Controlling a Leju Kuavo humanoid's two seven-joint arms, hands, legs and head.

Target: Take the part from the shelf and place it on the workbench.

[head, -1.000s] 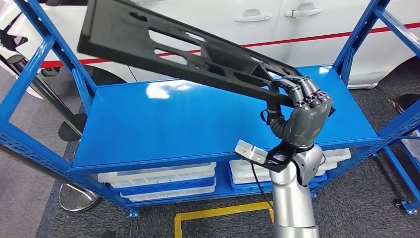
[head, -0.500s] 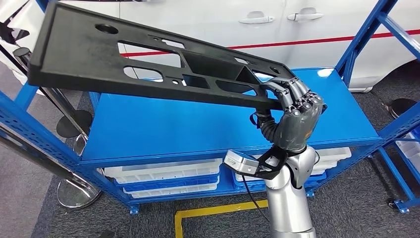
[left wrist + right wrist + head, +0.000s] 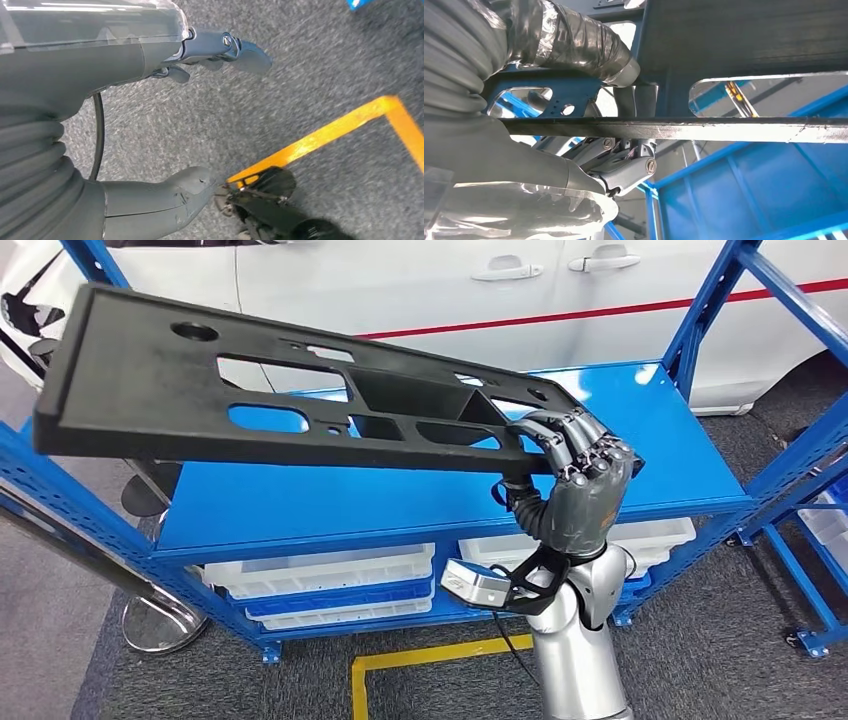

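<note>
My right hand grips one end of the long black part, clear above the blue shelf; my left hand hangs empty, fingers apart.

A white car with a red stripe stands behind the rack, its door handles in view; white trays sit low down; a yellow floor line crosses grey carpet; a round metal stand base rests nearby.
</note>
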